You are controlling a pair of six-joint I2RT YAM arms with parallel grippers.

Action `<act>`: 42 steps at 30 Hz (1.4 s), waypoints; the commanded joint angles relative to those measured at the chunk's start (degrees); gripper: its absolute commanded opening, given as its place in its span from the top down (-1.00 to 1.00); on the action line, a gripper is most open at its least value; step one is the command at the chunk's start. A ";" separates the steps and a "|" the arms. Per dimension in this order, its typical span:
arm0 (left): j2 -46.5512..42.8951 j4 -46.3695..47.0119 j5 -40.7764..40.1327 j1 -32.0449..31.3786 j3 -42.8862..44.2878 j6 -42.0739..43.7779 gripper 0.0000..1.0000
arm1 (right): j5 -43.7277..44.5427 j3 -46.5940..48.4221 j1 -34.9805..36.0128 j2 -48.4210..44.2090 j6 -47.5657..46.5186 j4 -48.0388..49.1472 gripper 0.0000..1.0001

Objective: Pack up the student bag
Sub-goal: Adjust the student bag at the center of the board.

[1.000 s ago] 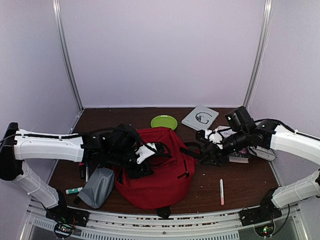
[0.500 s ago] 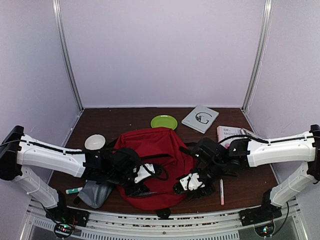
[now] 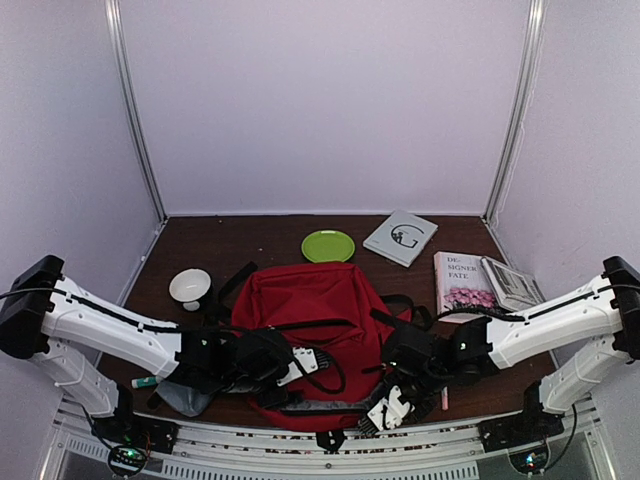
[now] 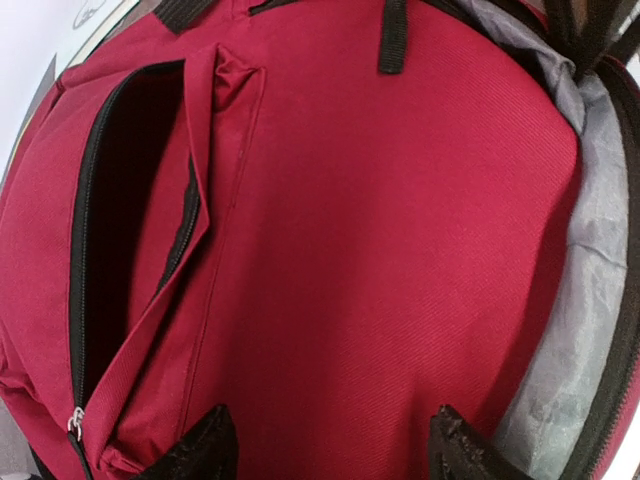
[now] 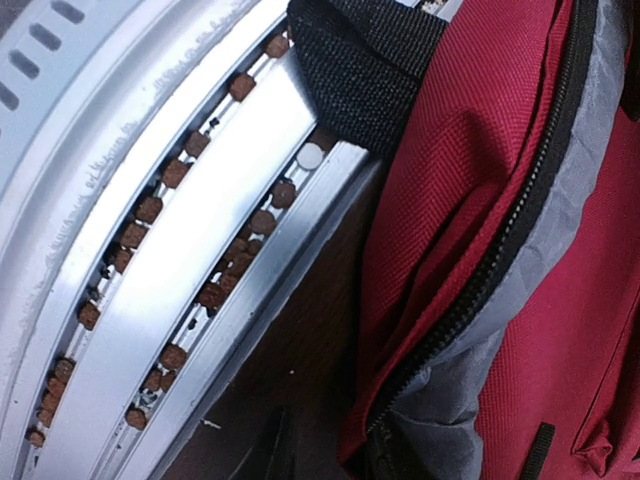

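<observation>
The step in hand looks like readying the student bag (image 3: 315, 310) for loading. It lies flat on the table under both pincers with its zips undone, and neither pincer carries anything to put in. The next move, I judge, calls for spreading one mouth wide, holding it there, and then fetching a loose item.

Nearest, the right pincer (image 3: 385, 412) hangs at the bag's near right corner, just above the aluminium rail (image 5: 150, 250) along the table's edge. Ahead of it a black strap (image 5: 365, 60) drapes onto that rail. Its own camera shows hardly any finger, so I cannot tell whether it is apart or together, or whether it pinches the fabric.

The left pincer (image 4: 325, 455) stands wide apart with nothing clamped. Its tips are at the bag's red face, and I cannot say whether they touch it. To the left of the tips gapes the front pocket (image 4: 125, 230). To their right shows the grey lining (image 4: 580, 300) of the main compartment.

Behind the left pincer, partly under its arm, lies a grey pouch (image 3: 185, 395). Well beyond that pincer sit a white bowl (image 3: 190, 287) and, farther still, a green plate (image 3: 328, 245). Beyond the right pincer lie a paperback (image 3: 457, 283) and a folded paper (image 3: 512, 283), with a grey book (image 3: 400, 237) farthest.
</observation>
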 commanded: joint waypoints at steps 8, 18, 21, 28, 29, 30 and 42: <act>6.63 -5.96 14.47 -1.69 5.91 4.30 -0.25 | 3.39 3.11 -3.07 -5.98 -2.35 -14.71 0.12; 7.06 -8.42 -7.89 -7.99 8.92 4.32 -0.23 | -18.76 18.37 -26.16 -7.35 6.71 -16.63 0.23; 7.56 -12.04 -13.30 -9.98 12.22 4.55 -0.14 | -19.16 19.95 -26.01 -2.15 10.13 -12.11 0.31; -2.81 -11.87 -7.09 -10.39 10.19 2.09 -0.03 | -13.08 20.50 -20.23 5.01 0.16 -15.53 0.30; -4.21 -10.90 -4.27 -10.39 8.98 1.91 -0.01 | -12.18 20.03 -19.49 5.49 -0.55 -15.45 0.27; -5.23 -10.33 -2.03 -10.39 7.88 1.67 0.03 | -11.21 19.58 -18.45 6.05 -1.18 -15.36 0.21; 0.52 -13.35 8.45 -10.39 6.45 0.85 0.29 | -3.77 17.23 -12.84 15.28 -4.77 -12.49 -0.18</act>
